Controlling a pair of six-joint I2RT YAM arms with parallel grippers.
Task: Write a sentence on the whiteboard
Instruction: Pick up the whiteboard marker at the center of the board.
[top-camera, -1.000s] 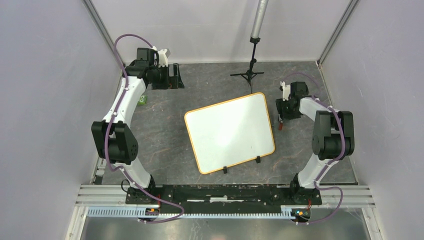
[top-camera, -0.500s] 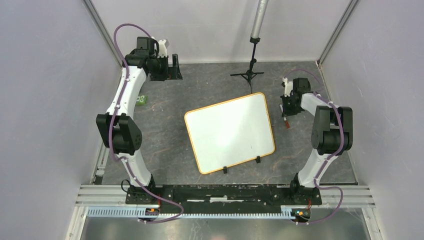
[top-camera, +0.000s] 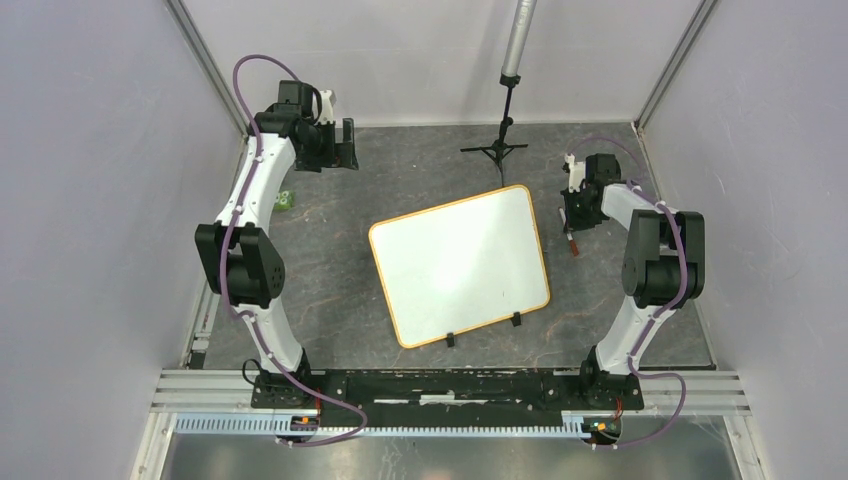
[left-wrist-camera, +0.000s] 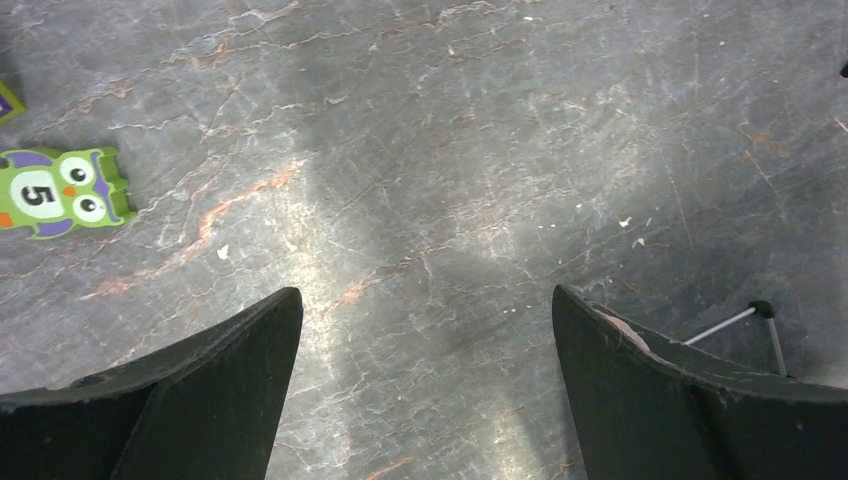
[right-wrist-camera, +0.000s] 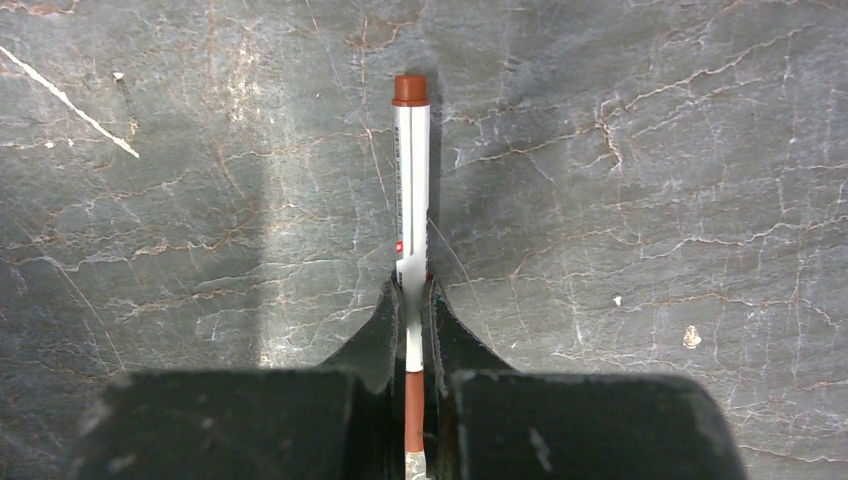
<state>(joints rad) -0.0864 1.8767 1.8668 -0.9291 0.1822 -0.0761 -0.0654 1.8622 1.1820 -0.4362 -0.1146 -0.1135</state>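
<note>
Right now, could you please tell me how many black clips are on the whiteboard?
2, both on the near edge of the whiteboard: a left clip and a right clip.

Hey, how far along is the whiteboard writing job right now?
Done: the right gripper is shut on the marker. In hand: it holds the marker over the table beside the whiteboard, not above it. Left: the board shows no lettering, so all the writing remains. The left gripper hangs open, far from the board.
</note>
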